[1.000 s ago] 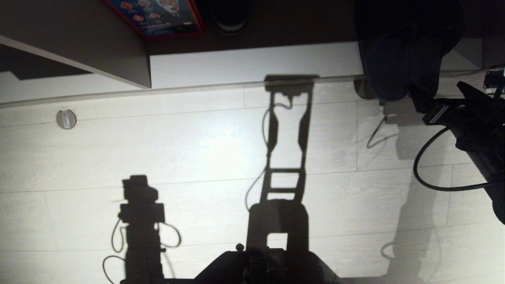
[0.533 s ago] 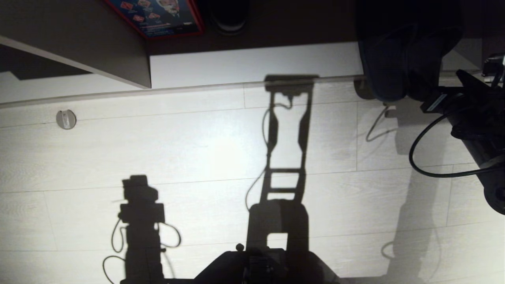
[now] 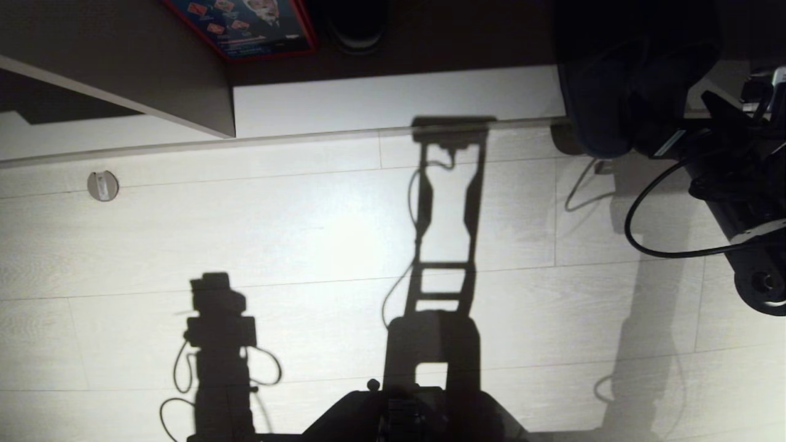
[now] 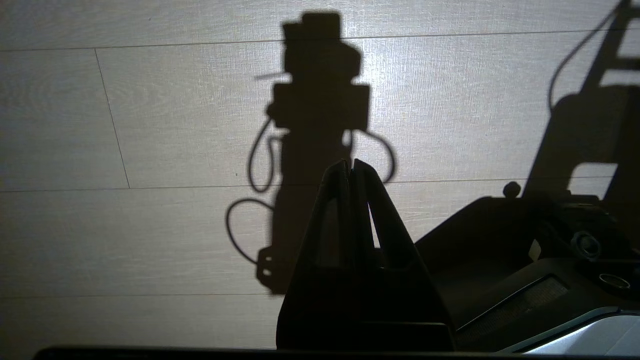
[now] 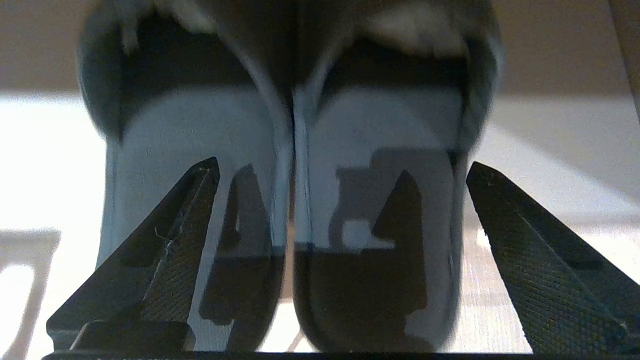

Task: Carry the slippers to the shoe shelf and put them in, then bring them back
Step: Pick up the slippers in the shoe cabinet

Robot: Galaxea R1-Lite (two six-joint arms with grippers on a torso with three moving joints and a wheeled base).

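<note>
The right gripper (image 5: 340,175) is spread wide over the slippers (image 5: 290,165), which lie side by side; the left gripper (image 4: 351,165) is pressed together above the floor (image 4: 150,125)

- The slippers (image 5: 370,165) ahead of the right tool (image 5: 340,210): matt grey-blue cloth.
- Its fingers (image 5: 540,260): black, cross-hatched.
- The floor (image 3: 276,233): pale, wood-grain boards.

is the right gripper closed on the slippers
No, in the right wrist view the right gripper stands wide open, its fingers apart with the pair of slippers side by side ahead of them.
</note>
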